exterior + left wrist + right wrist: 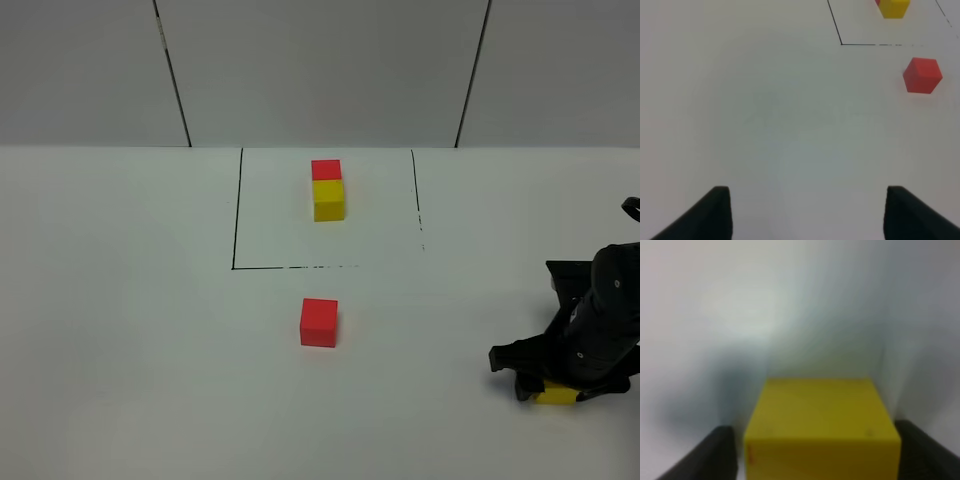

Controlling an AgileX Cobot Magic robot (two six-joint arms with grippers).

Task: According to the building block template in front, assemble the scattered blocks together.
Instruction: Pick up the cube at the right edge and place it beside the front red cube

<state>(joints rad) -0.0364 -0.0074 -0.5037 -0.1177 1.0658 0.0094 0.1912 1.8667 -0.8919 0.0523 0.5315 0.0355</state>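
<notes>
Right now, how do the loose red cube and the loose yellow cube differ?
The loose red cube stands near the middle, just outside the drawn frame; the loose yellow cube lies far right. Nothing touches the loose red cube; the right gripper straddles the loose yellow cube. Both are plain cubes on the table.

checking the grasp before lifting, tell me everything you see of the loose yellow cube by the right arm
The loose yellow cube is a small plain block, solid yellow, smooth and matte, with straight edges. It sits flat on the white table, well to the right of the loose red cube. The right pincer straddles it, with black fingers close on two opposite sides; whether they press it is unclear. In the high view the arm hides most of it.
</notes>
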